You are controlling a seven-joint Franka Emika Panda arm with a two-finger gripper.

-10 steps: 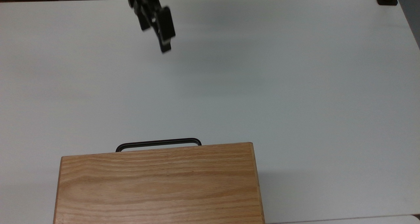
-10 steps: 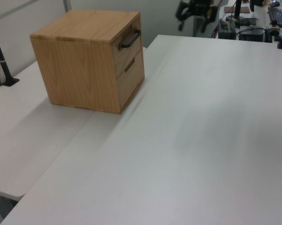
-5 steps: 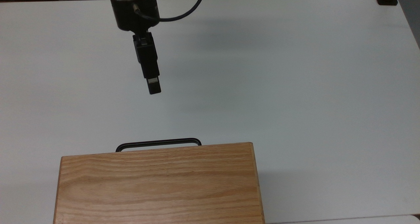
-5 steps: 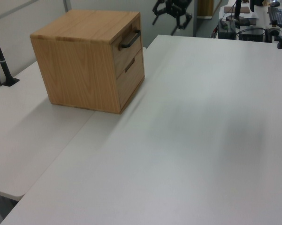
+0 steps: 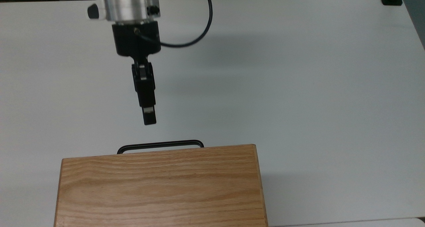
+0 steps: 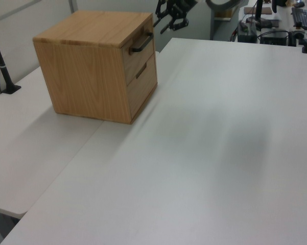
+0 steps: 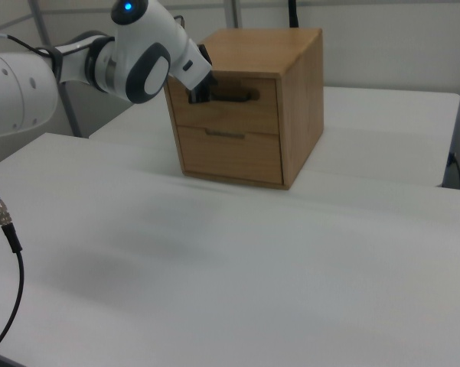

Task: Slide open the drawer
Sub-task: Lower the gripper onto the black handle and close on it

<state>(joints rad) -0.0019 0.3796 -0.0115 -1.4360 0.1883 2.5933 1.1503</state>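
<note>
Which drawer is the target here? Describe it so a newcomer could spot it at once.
On the white table stands an oak cabinet with two stacked drawer fronts. The target is the top drawer, just under the cabinet's top. Unlike the lower drawer with its small pull, it carries a long black bar handle standing clear of the front.

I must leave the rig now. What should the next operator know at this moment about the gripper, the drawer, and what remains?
Gripper: in the air over the table, short of the black bar handle, holding nothing; partly open; whether it is closing is unclear.
Drawer: the top one of the wooden cabinet, front flush, shut.
Done: nothing on the drawer.
Left: reach the handle, grip it, slide the drawer out.
</note>
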